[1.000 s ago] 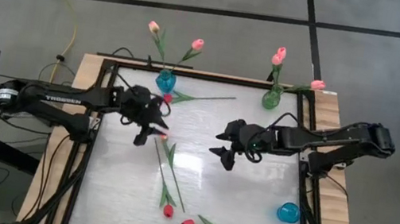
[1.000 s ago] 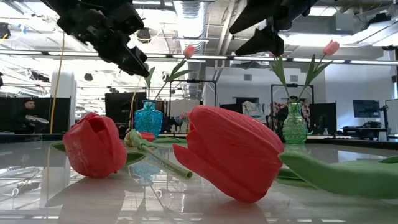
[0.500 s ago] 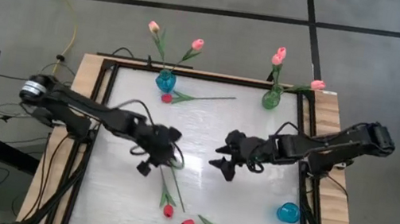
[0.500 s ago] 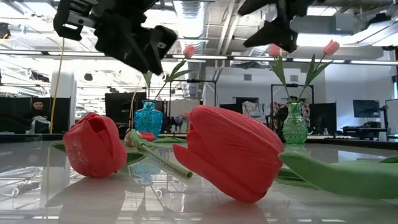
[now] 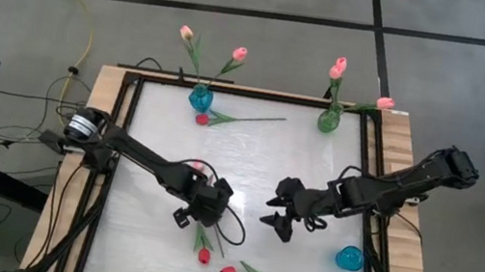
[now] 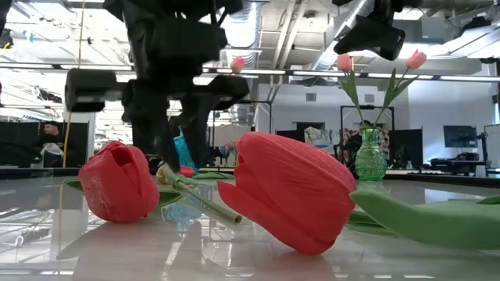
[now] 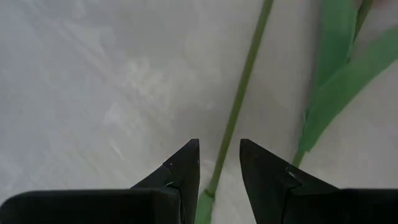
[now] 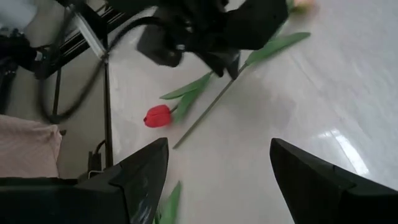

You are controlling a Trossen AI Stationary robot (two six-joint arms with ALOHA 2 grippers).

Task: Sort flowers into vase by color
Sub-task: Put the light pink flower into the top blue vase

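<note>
1. The left tool [image 5: 203,210] is hanging low over a pink tulip [image 5: 203,256] lying on the surface [image 5: 297,164], its narrow jaws straddling the stem [image 7: 239,106] without gripping it.
2. The pick-up step is in hand; next it likely needs to drop slightly and pinch the stem.
3. The right tool [image 5: 281,212] is waiting nearby, jaws spread wide and empty.

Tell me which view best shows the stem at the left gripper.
Left wrist view: the green stem runs up between the left gripper fingers. High view: arm covers most of it. Low view: arm blocks it. Right wrist view: seen from afar.
</note>
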